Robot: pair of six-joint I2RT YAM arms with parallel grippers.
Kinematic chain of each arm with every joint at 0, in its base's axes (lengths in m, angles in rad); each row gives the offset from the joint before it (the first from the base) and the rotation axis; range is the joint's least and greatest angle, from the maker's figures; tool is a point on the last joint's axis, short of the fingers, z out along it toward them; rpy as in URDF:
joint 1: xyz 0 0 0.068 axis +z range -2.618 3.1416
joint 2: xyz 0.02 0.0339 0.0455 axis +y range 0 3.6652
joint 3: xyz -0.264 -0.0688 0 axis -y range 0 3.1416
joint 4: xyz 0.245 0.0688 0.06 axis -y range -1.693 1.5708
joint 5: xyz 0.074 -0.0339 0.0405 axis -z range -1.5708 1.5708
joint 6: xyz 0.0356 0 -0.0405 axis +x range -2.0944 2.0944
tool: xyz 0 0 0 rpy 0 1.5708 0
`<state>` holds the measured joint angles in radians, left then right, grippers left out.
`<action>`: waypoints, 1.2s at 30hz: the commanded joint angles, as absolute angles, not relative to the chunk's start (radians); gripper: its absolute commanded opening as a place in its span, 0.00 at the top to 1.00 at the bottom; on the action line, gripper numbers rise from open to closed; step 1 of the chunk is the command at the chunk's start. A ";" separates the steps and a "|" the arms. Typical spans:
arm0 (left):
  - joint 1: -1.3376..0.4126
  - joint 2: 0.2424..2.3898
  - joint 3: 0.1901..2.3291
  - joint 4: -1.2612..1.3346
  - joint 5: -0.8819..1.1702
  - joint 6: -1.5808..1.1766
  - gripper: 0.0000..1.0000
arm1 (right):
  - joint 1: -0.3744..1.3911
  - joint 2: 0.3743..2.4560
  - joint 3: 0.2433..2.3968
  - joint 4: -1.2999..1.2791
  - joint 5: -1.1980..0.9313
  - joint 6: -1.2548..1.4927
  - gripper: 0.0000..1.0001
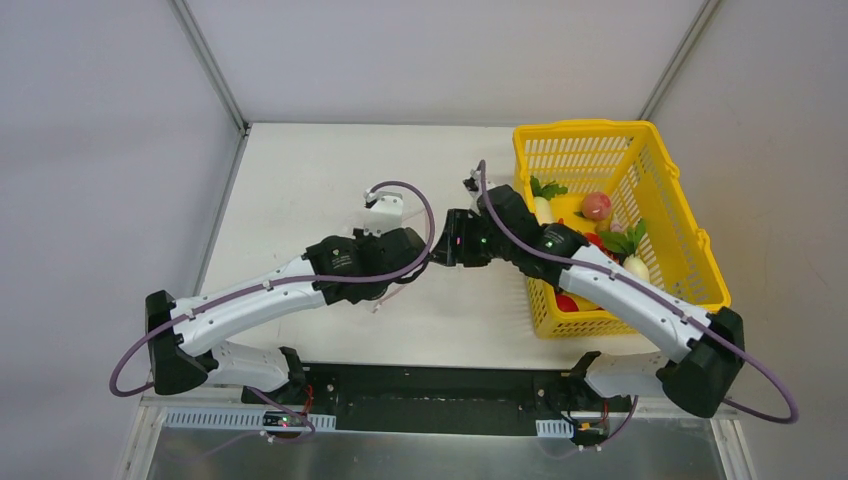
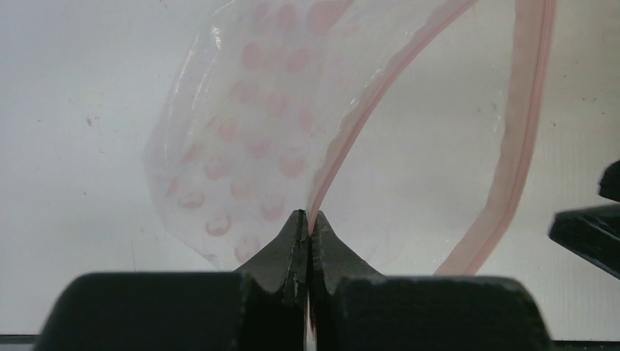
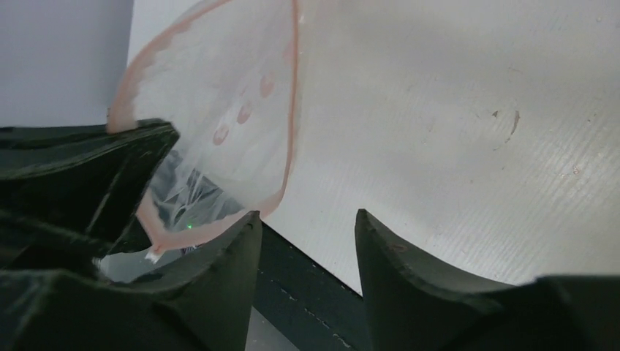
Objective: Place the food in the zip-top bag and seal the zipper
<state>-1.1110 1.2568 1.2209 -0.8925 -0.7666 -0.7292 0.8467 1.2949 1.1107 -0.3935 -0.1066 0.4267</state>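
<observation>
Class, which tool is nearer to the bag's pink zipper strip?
Left. The left tool is shut on the zipper strip; the right tool is open beside the strip, not gripping it.

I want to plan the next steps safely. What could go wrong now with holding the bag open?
The left hand pinches only the thin zipper, so it may slip out. The right hand is open and the bag rim lies outside its grip, so it may close on nothing.
</observation>
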 commanded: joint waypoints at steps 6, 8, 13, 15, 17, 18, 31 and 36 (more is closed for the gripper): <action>-1.091 1.230 1.169 -0.826 -0.748 -0.755 1.00 | 0.841 1.049 1.219 -0.499 0.101 0.372 0.42; -1.090 1.221 1.161 -0.818 -0.744 -0.753 1.00 | 0.829 1.004 1.225 -0.521 0.252 0.352 0.39; -1.089 1.195 1.136 -0.794 -0.732 -0.735 1.00 | 0.632 0.979 1.269 -0.574 0.362 0.289 0.22; -1.088 1.187 1.132 -0.796 -0.732 -0.733 1.00 | 0.501 1.005 1.296 -0.597 0.270 0.273 0.15; -1.088 1.177 1.125 -0.792 -0.730 -0.726 1.00 | 0.382 1.046 1.320 -0.612 0.150 0.272 0.11; -1.088 1.173 1.122 -0.792 -0.729 -0.725 1.00 | 0.335 1.070 1.319 -0.607 0.105 0.275 0.08; -1.083 1.161 1.103 -0.766 -0.706 -0.699 1.00 | 0.247 1.456 1.437 -0.482 -0.389 0.298 0.00; -1.076 1.162 1.101 -0.765 -0.704 -0.698 1.00 | 0.298 1.683 1.692 -0.533 -0.475 0.203 0.00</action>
